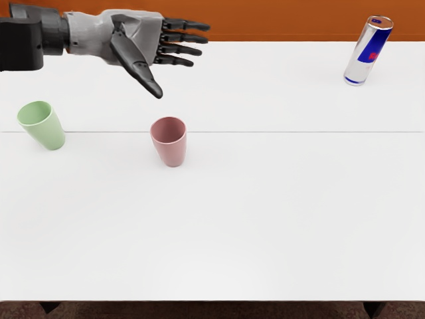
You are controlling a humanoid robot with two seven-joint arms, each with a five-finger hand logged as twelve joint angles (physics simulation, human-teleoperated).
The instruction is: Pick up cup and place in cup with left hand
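My left hand (182, 70) reaches in from the picture's left edge near the table's far side, its fingers extended to the right and its thumb spread toward the viewer, holding nothing. A pink cup (170, 147) stands upright on the table, nearer the viewer than the thumb tip and apart from it. Another cup, light green (48, 130), stands upright at the far left, below the forearm in the picture. Both cups have their openings up. The right arm does not show.
At the back right a silver and blue can (367, 53) stands on the white table (232, 226). A thin seam line crosses the table from side to side, passing by both cups. An orange-brown surface lies beyond the table's far edge.
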